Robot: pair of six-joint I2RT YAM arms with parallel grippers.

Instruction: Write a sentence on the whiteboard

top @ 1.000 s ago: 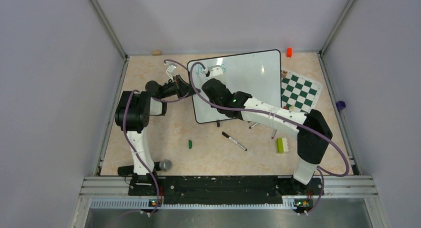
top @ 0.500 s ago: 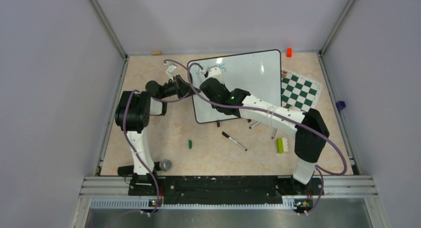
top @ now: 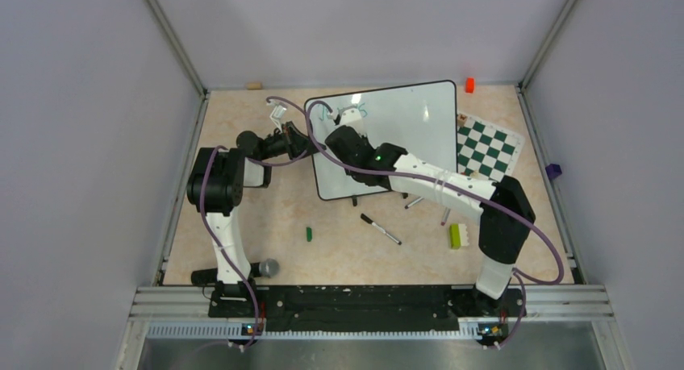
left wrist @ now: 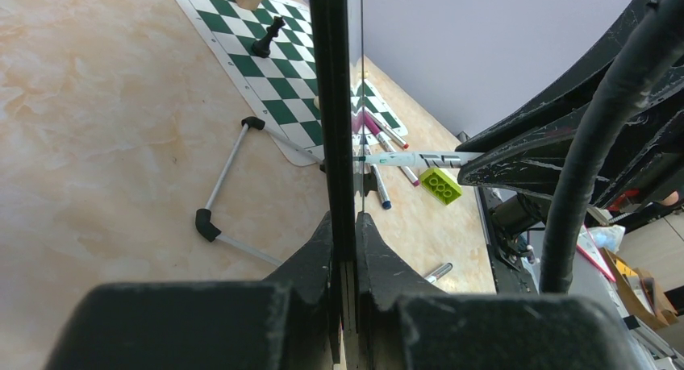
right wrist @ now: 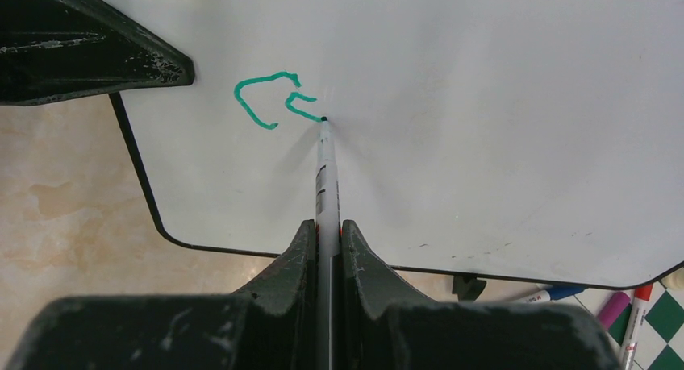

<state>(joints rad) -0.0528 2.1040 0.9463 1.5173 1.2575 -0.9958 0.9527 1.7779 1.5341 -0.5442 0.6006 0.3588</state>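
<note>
Slightly leftward since a second ago, the right arm's elbow has shifted, while its wrist stays over the upper left part of the whiteboard [top: 411, 120]. The right tool [right wrist: 327, 225] is closed narrowly on a white marker [right wrist: 325, 168], whose tip touches the glossy board surface just right of the teal-green strokes. Of the sentence [right wrist: 266, 100], only a few angular strokes show near the board's left edge, with another teal fragment at the top of the right wrist view; the words cannot be read. The left tool [left wrist: 345, 221] is clamped on the board's thin black frame at its left edge. The whiteboard stands propped on the bench [top: 266, 217], beside the green-and-white chess mat [top: 486, 148]. A black marker [top: 380, 229], a small green block [top: 308, 234] and a lime brick [top: 455, 235] lie nearer the arm bases.
</note>
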